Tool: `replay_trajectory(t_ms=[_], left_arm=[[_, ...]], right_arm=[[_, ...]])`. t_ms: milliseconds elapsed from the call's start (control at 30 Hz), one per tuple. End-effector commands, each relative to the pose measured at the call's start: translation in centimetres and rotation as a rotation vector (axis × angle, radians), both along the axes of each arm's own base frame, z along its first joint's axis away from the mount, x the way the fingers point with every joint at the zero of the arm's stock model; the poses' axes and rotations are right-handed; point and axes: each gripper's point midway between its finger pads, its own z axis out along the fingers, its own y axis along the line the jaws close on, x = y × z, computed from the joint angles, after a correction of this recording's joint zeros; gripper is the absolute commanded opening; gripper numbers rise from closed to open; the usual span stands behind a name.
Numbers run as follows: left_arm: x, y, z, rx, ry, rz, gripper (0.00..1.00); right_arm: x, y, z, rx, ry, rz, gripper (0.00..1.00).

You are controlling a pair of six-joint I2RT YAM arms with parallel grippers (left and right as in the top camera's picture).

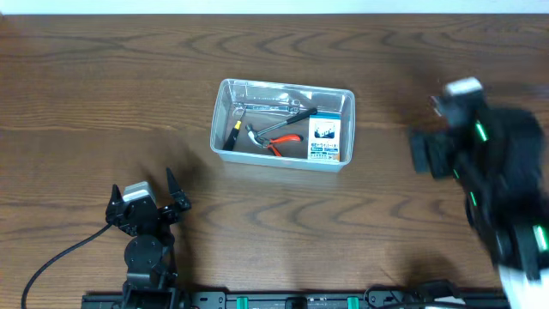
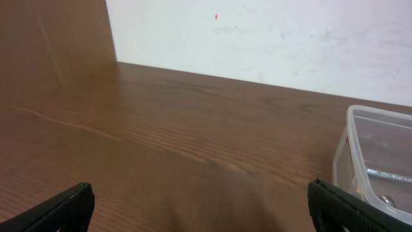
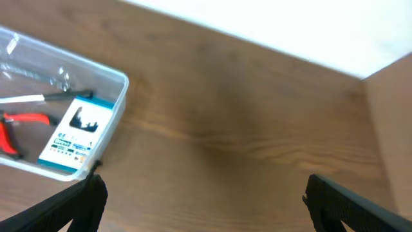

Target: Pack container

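Observation:
The clear plastic container (image 1: 283, 162) sits in the middle of the table. Inside it lie red-handled pliers (image 1: 287, 141), a blue-and-white box (image 1: 325, 140), a yellow-and-black tool (image 1: 233, 135) and metal tools (image 1: 270, 108). My left gripper (image 1: 144, 194) is open and empty, near the front left, well short of the container. Its wrist view shows the container's corner (image 2: 351, 119) at the right. My right gripper (image 1: 425, 151) is blurred, to the right of the container. Its wrist view shows the jaws (image 3: 203, 203) wide open and empty, with the container (image 3: 122, 81), box (image 3: 76, 132) and pliers (image 3: 19, 125) at the left.
The wooden table (image 1: 103, 94) meets a white wall at the back. The arm bases and a black cable (image 1: 51, 266) lie along the front edge.

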Motion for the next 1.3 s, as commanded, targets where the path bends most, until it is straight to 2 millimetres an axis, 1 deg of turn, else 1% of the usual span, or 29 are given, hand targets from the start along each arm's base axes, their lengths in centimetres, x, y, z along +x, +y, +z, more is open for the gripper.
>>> replay_trajectory(t_ms=[0,33,100,133,167,200,233,300,367,467,533,633,767,1267], left_arm=[[-0.2,0.3,-1.6,0.009,0.048,0.016,0.98],[-0.2,0.3,-1.6,0.009,0.048,0.016,0.98],[-0.2,0.3,-1.6,0.009,0.048,0.017,0.98],[-0.2,0.3,-1.6,0.009,0.048,0.016,0.98],[-0.2,0.3,-1.6,0.009,0.048,0.016,0.98],[-0.2,0.3,-1.6,0.009,0.048,0.017,0.98],[-0.2,0.3,-1.6,0.009,0.048,0.016,0.98],[-0.2,0.3,-1.6,0.009,0.048,0.017,0.98],[-0.2,0.3,-1.6,0.009,0.048,0.016,0.98],[-0.2,0.3,-1.6,0.009,0.048,0.017,0.98],[-0.2,0.3,-1.6,0.009,0.048,0.017,0.98],[-0.2,0.3,-1.6,0.009,0.048,0.017,0.98],[-0.2,0.3,-1.6,0.009,0.047,0.017,0.98],[-0.2,0.3,-1.6,0.009,0.048,0.017,0.98]], right_arm=[[-3.4,-1.3,-0.7,0.022,-0.065,-0.045,0.99],[-4.4,-1.5,-1.2,0.064,-0.095,-0.065,0.99],[-5.5,-1.7,-2.4,0.154,-0.154,-0.106,0.99],[-6.1,-1.8,-3.5,0.208,-0.191,-0.132,0.99],[-6.3,-1.9,-4.2,0.229,-0.204,-0.144,0.99],[-6.6,-2.0,-5.3,0.255,-0.217,-0.160,0.99],[-6.8,-2.1,-6.9,0.280,-0.225,-0.176,0.99],[-7.0,-2.1,-9.4,0.303,-0.224,-0.190,0.99],[-6.9,-2.1,-12.5,0.323,-0.211,-0.204,0.99],[-6.7,-1.7,-16.5,0.331,-0.172,-0.193,0.99],[-6.6,-1.5,-18.6,0.331,-0.149,-0.189,0.99],[-6.5,-1.4,-20.6,0.331,-0.126,-0.184,0.99],[-6.6,-1.0,-22.2,0.341,-0.104,-0.167,0.99],[-6.7,-0.8,-22.2,0.336,-0.103,-0.154,0.99]])
